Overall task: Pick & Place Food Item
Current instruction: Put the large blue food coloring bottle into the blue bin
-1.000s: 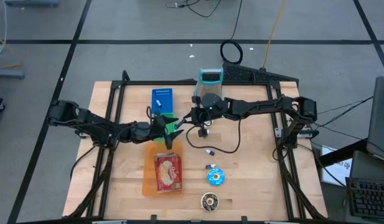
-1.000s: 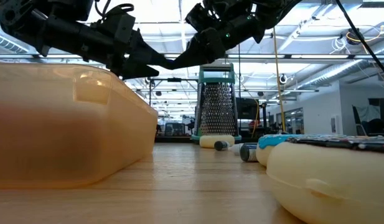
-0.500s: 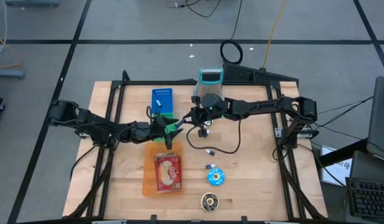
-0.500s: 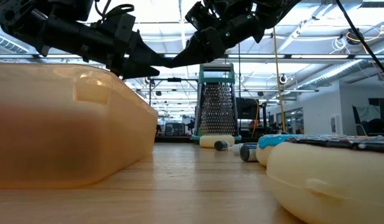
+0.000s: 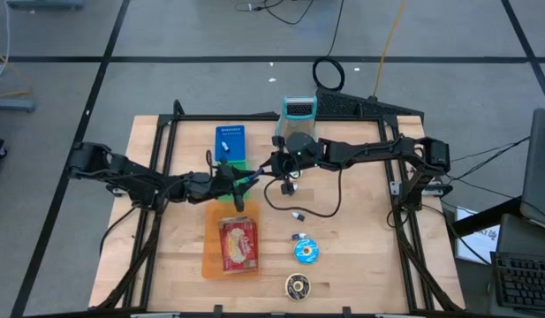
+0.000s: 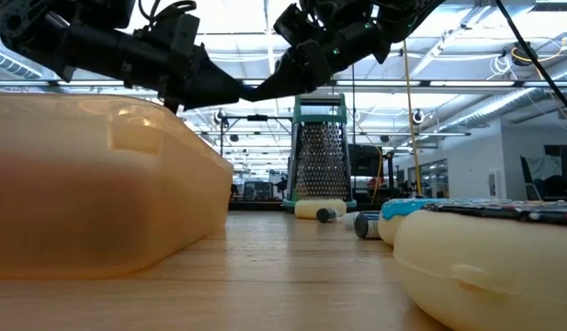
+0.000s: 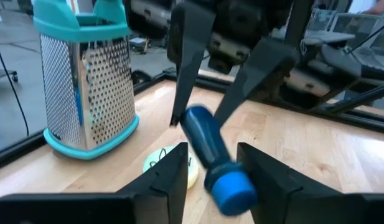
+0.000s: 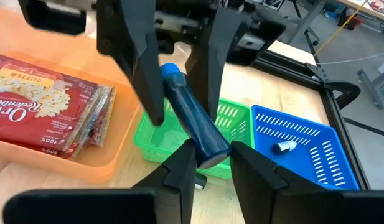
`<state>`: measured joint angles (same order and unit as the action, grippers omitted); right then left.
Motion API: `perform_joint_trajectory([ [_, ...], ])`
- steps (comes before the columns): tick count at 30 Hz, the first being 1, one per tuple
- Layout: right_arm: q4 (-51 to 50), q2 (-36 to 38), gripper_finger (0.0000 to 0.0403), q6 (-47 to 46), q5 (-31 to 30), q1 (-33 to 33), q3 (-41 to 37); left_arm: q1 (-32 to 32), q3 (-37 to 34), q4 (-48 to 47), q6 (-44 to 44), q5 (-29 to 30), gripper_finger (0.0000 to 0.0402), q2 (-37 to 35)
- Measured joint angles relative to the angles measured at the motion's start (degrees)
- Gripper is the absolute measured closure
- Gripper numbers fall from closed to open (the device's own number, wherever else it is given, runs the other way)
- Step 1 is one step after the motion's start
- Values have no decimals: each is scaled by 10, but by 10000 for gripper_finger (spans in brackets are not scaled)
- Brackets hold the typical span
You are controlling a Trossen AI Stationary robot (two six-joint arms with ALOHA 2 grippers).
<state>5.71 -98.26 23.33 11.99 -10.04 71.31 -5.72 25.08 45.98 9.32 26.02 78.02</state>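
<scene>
Blue tube (image 8: 190,123) hangs in the air between both grippers, above the green basket (image 8: 235,124). Right gripper (image 8: 207,158) pinches one end between its fingers; left gripper (image 7: 210,165) has its fingers either side of the capped end, nearly touching it.

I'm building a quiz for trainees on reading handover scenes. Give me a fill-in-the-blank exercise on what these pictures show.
1. Both pincers, left pincer and right pincer, meet around one blue ____.
2. The popcorn packet lies in the ____ tray.
3. The green basket sits beside a basket coloured ____.
4. The metal box grater has a handle and base coloured ____.

Missing words: tube; orange; blue; teal
</scene>
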Motion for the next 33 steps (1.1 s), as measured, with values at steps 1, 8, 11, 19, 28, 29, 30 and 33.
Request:
perform_joint_trajectory([
  [1,-1,0,315,0,0,0,0,0,0,6,-4,0,272,-1],
  [8,0,0,295,-16,2,0,0,1,0,23,-17,6,309,-1],
  [11,0,0,290,-16,2,0,0,0,0,22,-17,7,324,-1],
  [19,1,0,289,-17,-9,0,0,0,0,21,-21,42,320,-1],
  [28,-56,26,289,-65,-75,0,0,9,-1,21,-59,152,333,-37],
  [29,-62,30,289,-70,-75,0,0,14,0,21,-60,162,333,-42],
  [30,-68,35,289,-77,-74,0,1,18,0,18,-61,172,330,-45],
  [33,-107,51,289,-110,-61,1,-7,36,0,-4,-57,187,323,-50],
])
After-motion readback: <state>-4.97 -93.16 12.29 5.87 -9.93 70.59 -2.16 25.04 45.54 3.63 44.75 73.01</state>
